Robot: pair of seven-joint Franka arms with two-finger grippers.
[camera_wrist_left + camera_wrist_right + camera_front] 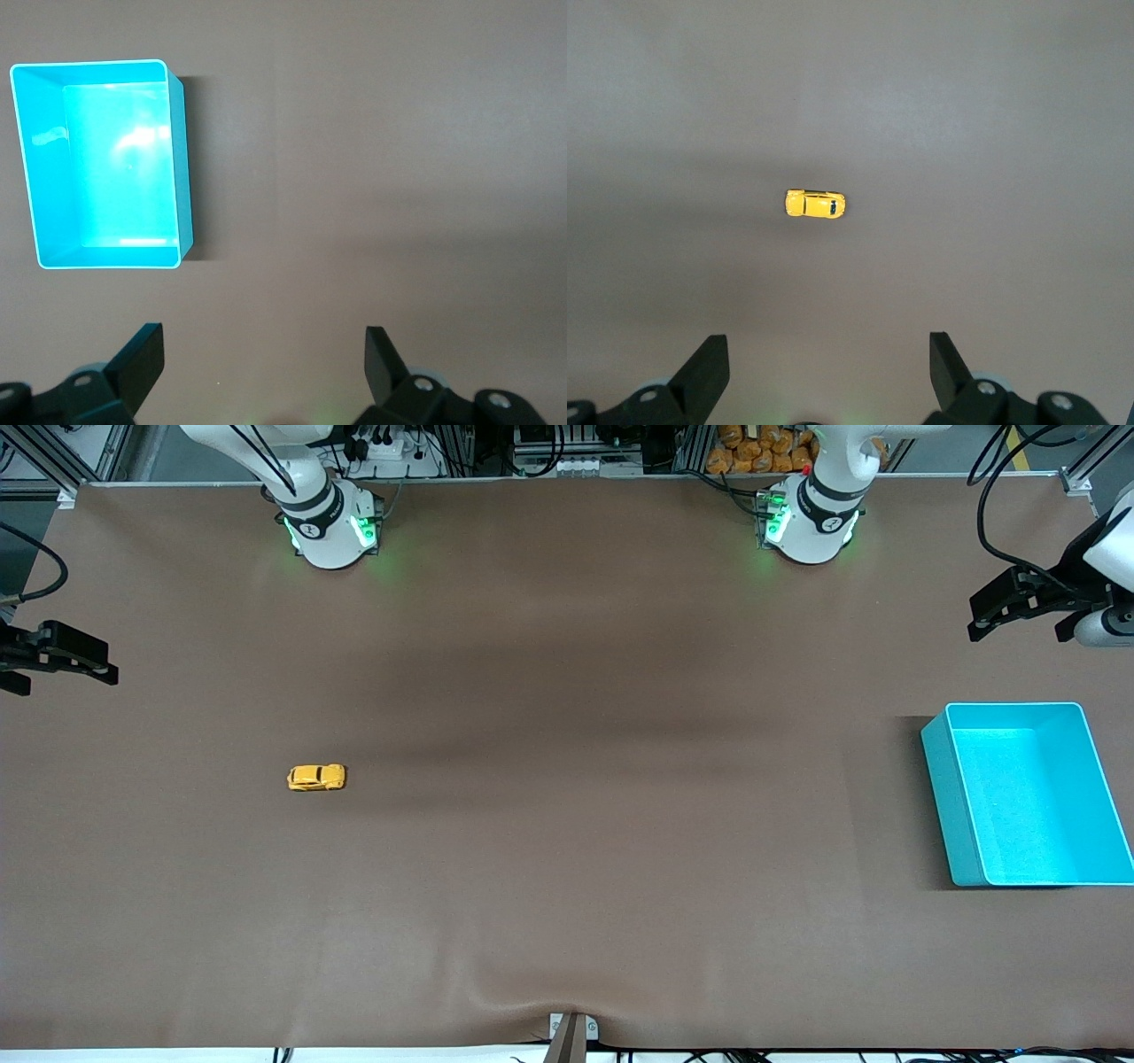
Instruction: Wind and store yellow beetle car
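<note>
We see the yellow beetle car (316,778) resting on its wheels on the brown worktop (567,850), toward the right arm's end, with bare surface all around it. Our right claw (55,657) hangs in the air over the worktop's edge at that same end, its 2 fingers spread wide with nothing between them; the car sits on the surface well apart from this claw, out in front of its open fingers, as the right wrist view shows (815,204). In that view the claw's fingertips (709,359) frame bare worktop only. Our left claw (1019,602) hangs over the worktop's edge at the left arm's end, also spread wide and holding nothing. A turquoise bin (957,797) stands upright on the worktop near this claw, nearer to the front camera than the spot the claw is over, and we see nothing inside it. From the left wrist view the bin (182,159) lies ahead of the open fingers (146,354) and off to 1 side, clear of them. Car and bin are well apart, each at its own end of the worktop.
</note>
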